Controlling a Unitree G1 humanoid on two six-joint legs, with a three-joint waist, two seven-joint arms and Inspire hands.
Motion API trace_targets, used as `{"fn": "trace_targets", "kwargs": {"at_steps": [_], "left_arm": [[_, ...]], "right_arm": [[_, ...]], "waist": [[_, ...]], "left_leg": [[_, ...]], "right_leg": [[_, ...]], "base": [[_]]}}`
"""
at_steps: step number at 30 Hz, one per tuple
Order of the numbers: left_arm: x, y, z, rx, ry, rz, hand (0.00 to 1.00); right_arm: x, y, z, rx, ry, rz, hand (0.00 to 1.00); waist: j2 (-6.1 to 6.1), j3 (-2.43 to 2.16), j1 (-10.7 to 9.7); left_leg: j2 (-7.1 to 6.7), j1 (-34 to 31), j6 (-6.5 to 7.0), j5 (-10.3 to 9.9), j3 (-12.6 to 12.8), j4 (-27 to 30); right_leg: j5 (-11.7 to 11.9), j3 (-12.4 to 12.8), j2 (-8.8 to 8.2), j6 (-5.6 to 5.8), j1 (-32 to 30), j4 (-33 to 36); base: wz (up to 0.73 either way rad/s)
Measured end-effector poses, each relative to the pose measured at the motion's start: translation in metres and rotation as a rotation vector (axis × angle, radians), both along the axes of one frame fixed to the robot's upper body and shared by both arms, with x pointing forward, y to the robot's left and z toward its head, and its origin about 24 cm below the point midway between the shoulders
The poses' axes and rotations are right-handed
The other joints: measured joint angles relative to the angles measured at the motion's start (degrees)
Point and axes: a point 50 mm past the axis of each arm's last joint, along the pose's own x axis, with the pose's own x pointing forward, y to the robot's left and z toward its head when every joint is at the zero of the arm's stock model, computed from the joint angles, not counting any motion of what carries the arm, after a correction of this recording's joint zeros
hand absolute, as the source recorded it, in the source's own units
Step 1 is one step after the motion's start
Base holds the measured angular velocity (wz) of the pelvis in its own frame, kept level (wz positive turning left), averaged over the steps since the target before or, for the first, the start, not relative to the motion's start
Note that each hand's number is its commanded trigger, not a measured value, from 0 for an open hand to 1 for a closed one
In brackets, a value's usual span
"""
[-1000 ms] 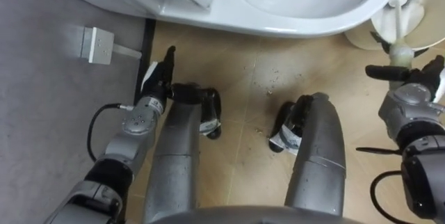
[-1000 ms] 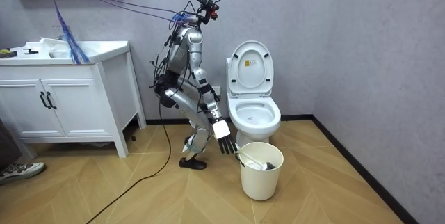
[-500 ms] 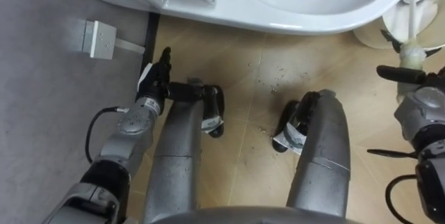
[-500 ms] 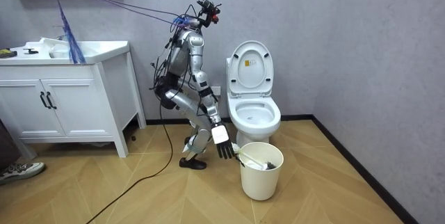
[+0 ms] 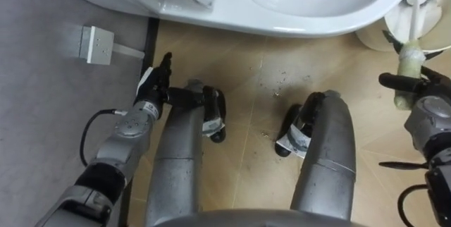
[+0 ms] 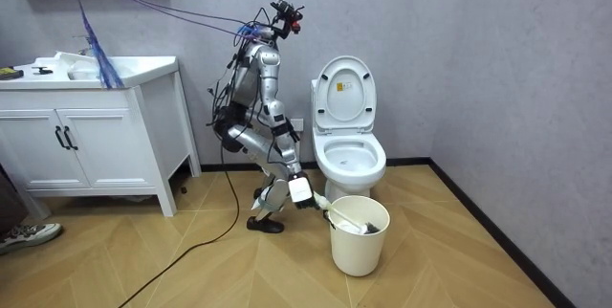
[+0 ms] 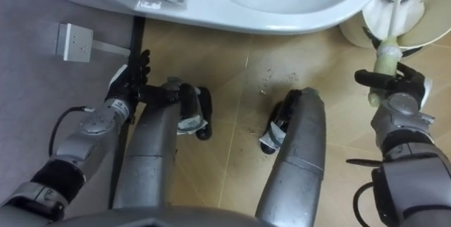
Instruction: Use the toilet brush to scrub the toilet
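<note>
Both eyes: right hand (image 7: pixel 399 87) clasps brush handle (image 7: pixel 382 60); room view: bucket (image 6: pixel 360 247).

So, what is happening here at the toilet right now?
The robot stands bent beside the toilet, whose lid is up. Its right hand is at the handle of the toilet brush, which stands in the white bucket on the floor. Whether it grips already is unclear. The left hand hangs open by its leg. No brushing yet.
</note>
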Motion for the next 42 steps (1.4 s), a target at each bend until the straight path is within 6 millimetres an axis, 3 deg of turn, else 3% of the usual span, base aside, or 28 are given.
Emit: {"fn": "trace_targets", "kwargs": {"at_steps": [8,15,20,29,34,42], "left_arm": [[-0.005,0.000,0.000,-0.005,-0.003,0.002,0.00],[-0.011,-0.002,-0.004,0.000,0.018,-0.005,0.00],[-0.021,0.002,-0.011,0.007,0.047,0.003,0.00],[-0.044,0.014,-0.027,0.035,0.130,0.033,0.00],[-0.060,0.025,-0.042,0.063,0.214,0.070,0.00],[-0.077,0.039,-0.051,0.078,0.263,0.133,0.00]], "right_arm": [[-0.003,0.003,-0.005,0.016,0.048,0.035,1.00],[-0.014,0.006,-0.016,0.081,0.065,0.001,1.00],[-0.021,0.010,-0.025,0.101,0.104,-0.005,1.00],[-0.061,0.011,-0.050,0.186,0.181,-0.071,1.00],[-0.079,0.027,-0.068,0.312,0.182,-0.172,1.00],[-0.091,0.043,-0.080,0.423,0.146,-0.253,1.00]], "waist": [[0.02,-0.01,-0.06],[0.13,-0.08,1.35],[0.44,-0.17,2.64],[0.95,-0.61,2.53],[0.89,-0.75,0.72],[-0.48,-0.94,0.68]], "left_leg": [[1.00,-0.25,0.23,-0.54,0.01,0.98],[0.99,1.28,0.09,-0.76,-0.01,0.01],[2.20,4.85,-0.04,-0.69,0.04,-3.21],[1.69,19.45,-0.67,0.57,0.51,-15.37],[1.22,27.40,-1.12,2.95,0.47,-23.39],[1.17,37.64,-1.58,3.67,1.31,-30.01]], "right_leg": [[0.01,-0.06,0.79,0.03,0.01,0.21],[0.12,-0.32,1.38,0.18,1.62,-1.00],[1.41,-1.10,3.27,0.62,5.39,-5.47],[3.53,-3.80,4.36,2.21,20.54,-18.24],[5.55,-6.43,5.05,3.04,29.43,-26.83],[7.39,-7.12,6.21,3.79,38.91,-33.90]], "base": [[-0.04],[-0.03],[-0.14],[-0.03],[0.12],[-0.10]]}}
